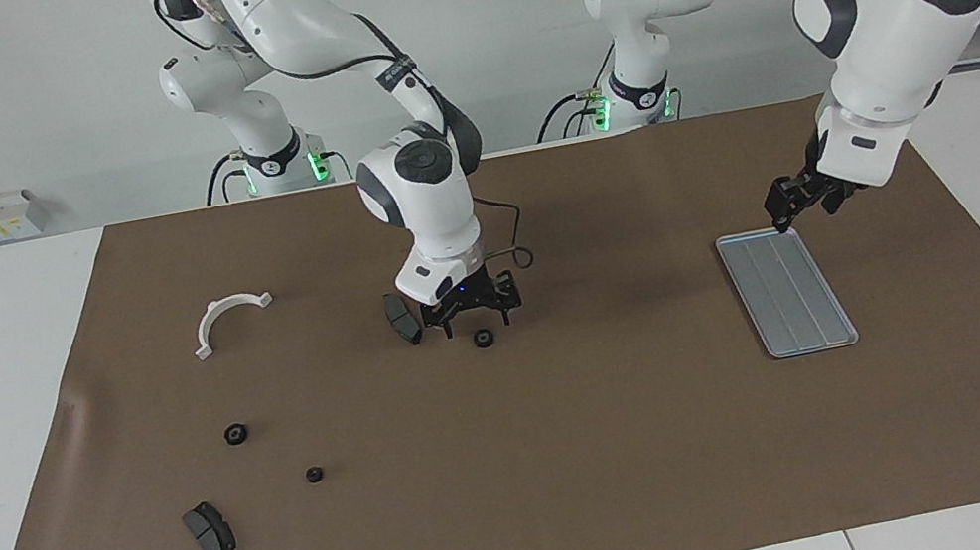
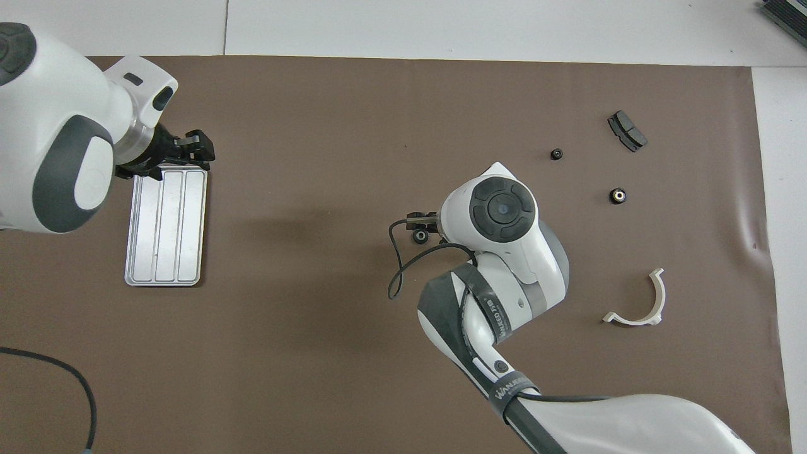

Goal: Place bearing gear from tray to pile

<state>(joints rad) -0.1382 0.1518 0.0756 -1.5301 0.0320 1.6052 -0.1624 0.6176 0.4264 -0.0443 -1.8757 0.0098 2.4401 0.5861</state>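
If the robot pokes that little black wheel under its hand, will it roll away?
Probably not: the gear lies flat on the brown mat, so it would likely slide. It looks small, solid and stiff. Tipped onto its round edge, it might roll.

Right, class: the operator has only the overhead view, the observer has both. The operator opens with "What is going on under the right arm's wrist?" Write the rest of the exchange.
Observer: The right gripper, open, hangs just above the small black gear without gripping it.
Operator: Does the arm hide anything else from me there?
Observer: Yes, a dark brake pad lies on the mat beside that gripper, toward the right arm's end of the table.
Operator: And is the left gripper down on the tray?
Observer: No, the left gripper is raised in the air above the tray, not touching it.
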